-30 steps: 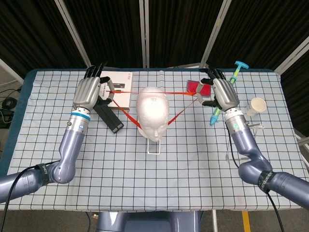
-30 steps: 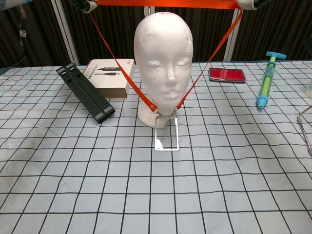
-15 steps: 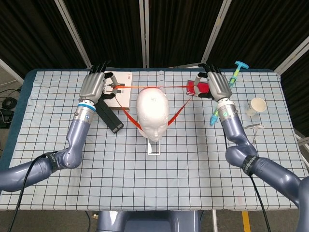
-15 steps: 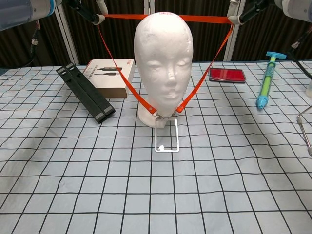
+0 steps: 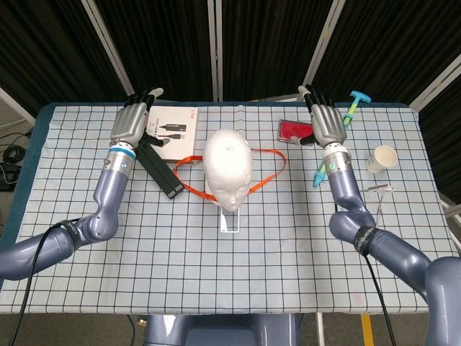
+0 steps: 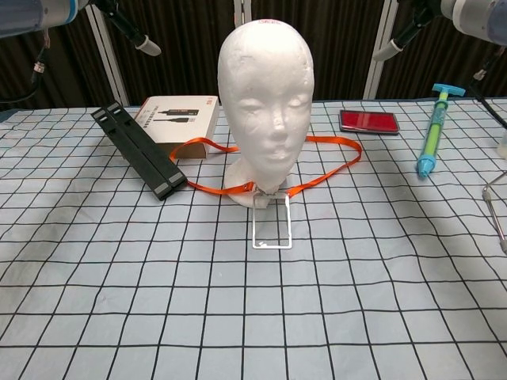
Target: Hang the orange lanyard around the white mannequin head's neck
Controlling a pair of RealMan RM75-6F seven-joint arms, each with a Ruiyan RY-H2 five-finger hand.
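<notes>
Now orange lanyard (image 6: 321, 178) looped round mannequin head (image 6: 265, 103), long axis left-right, left robot hand (image 5: 132, 122) and right robot hand (image 5: 328, 125) empty, fingers spread

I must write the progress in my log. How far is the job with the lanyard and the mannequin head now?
It looks essentially done. The orange lanyard loops around the base of the white mannequin head, lying slack on the table, its clear badge holder in front. Nothing is in hand: the left hand and right hand are raised, open and clear of the strap. What seems left is only drawing the arms back.
</notes>
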